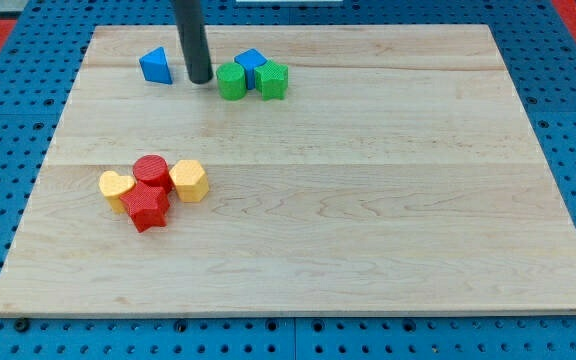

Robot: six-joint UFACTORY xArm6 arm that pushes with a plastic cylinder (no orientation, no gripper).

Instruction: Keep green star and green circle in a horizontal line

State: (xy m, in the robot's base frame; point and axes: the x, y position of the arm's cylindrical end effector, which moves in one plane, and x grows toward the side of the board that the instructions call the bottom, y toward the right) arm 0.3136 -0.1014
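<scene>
Gripper: none fitted; arm ends in a straight dark rod, so nothing parts or clamps. My tip (pixel 200 80) stands upright on the surface (pixel 368 200) near the view's top, between the blue triangle (pixel 155 66) and the green circle (pixel 231 81), just beside the circle.

Green circle: round, ribbed sides. Green star (pixel 273 80): just to its right, at about the same height in the view. Blue cube (pixel 251 63): behind, touching both.

Lower left cluster: yellow heart (pixel 116 187), red cylinder (pixel 152 171), red star (pixel 146 208), yellow hexagon (pixel 188 180).
</scene>
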